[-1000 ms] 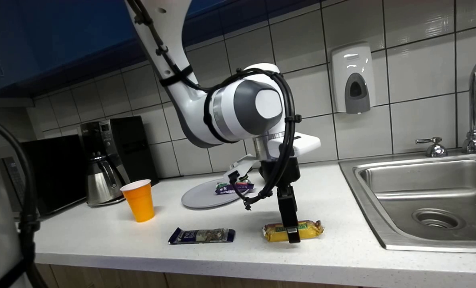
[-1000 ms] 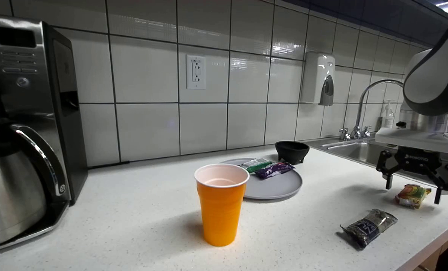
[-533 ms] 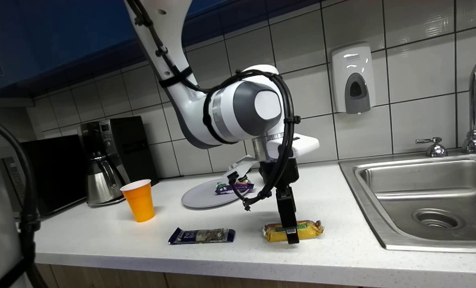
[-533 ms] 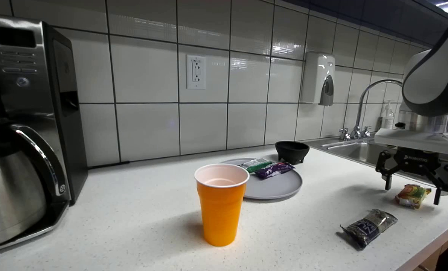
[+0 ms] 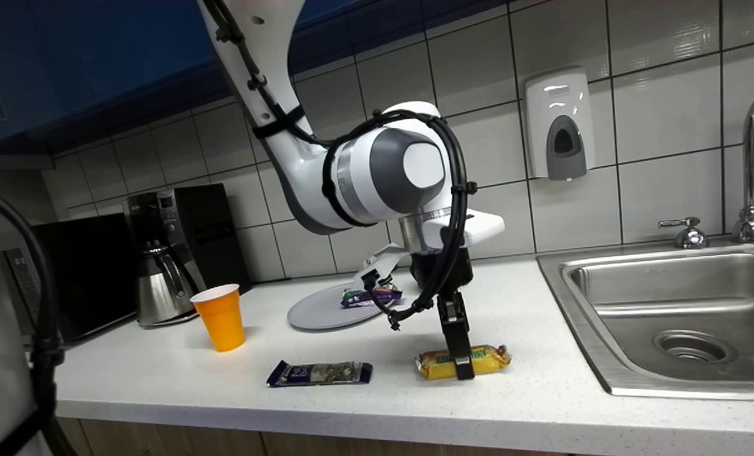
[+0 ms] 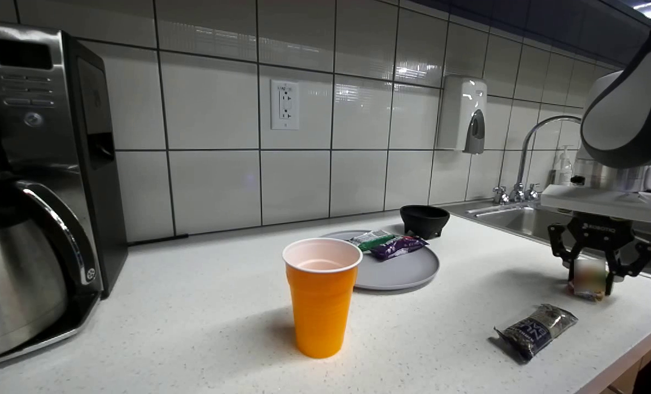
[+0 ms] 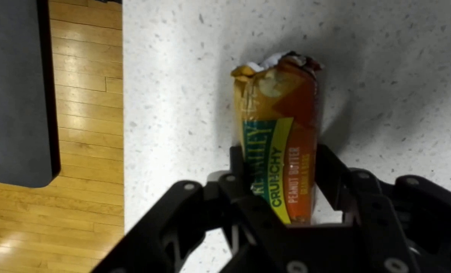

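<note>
A granola bar in a yellow-orange wrapper with a green label (image 7: pixel 276 102) lies on the white counter. My gripper (image 7: pixel 280 163) points down over its middle, and the two fingers press against its long sides. In the wrist view no gap shows between the fingertips and the wrapper. The same bar (image 5: pixel 492 360) sticks out on both sides of the near finger in an exterior view. Elsewhere the gripper (image 6: pixel 591 282) is seen from the bar's end, and that part of the picture is blurred. A dark nut bar (image 6: pixel 539 331) lies close by, apart from the gripper.
A grey plate (image 6: pixel 402 274) carries a green and a purple wrapped bar, with a black bowl (image 6: pixel 424 220) behind. An orange cup (image 6: pixel 324 312) stands upright. The sink (image 5: pixel 595 342) is beside the granola bar; a coffee maker (image 5: pixel 206 234) stands far off. The counter's front edge runs nearby.
The jaws, wide apart half a second ago, have come together on the granola bar. The bar has shifted slightly, away from the counter's front edge. The arm has barely moved.
</note>
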Controlling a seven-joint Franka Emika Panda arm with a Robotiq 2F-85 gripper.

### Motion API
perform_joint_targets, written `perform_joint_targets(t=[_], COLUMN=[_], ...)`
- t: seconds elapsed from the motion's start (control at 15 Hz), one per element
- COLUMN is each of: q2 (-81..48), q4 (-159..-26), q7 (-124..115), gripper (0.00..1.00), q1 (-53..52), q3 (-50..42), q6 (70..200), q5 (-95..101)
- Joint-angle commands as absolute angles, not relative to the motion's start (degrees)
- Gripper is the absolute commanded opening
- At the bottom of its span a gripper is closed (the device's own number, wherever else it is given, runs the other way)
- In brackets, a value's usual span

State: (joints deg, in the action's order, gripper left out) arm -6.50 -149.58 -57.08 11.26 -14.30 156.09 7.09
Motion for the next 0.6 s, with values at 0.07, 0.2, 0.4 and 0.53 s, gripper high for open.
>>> perform_joint_targets(t=[0.07,0.2,0.4,0.53], q2=[-6.3,-6.06,-6.04,-5.69], q4=[-149.41,-149.45,-148.97,-148.58], q7=[-55.41,-55.5,-55.49,-55.59], gripper=[0.17,0.17,0.17,0.17], q1=[10.3,10.04,9.63,9.06], q3=[-15.1,-15.09,-14.82,-14.58], q6=[155.88,155.51,154.96,154.32], q5=[7.6,8.23,8.67,8.91])
